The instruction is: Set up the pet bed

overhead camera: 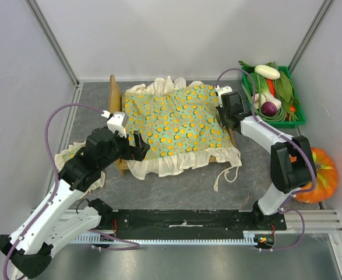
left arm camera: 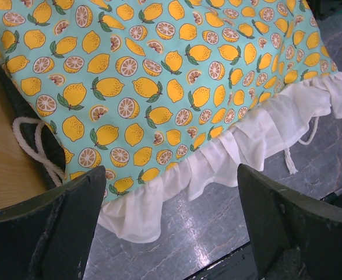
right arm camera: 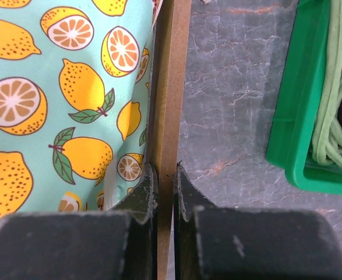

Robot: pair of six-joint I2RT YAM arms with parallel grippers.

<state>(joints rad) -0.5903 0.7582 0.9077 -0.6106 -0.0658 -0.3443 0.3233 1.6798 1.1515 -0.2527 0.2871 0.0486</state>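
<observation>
Pet bed (overhead camera: 115,102) sits mid-surface (overhead camera: 182,188), its long axis running left to right in the top view, with the headboard (overhead camera: 113,86) toward the left arm's side. Lemon-print frilled cushion (overhead camera: 176,119) covers the frame and overhangs the near side. Right pincer (right arm camera: 166,170) is clamped narrow on the foot rail (right arm camera: 169,70), judged to be steadying the frame. Left pincer (left arm camera: 171,181) stands wide and empty beside the near-left frill, likely to straighten it.

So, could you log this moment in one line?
left gripper open near cushion | right gripper shut on pet bed | cushion covering bed
</observation>
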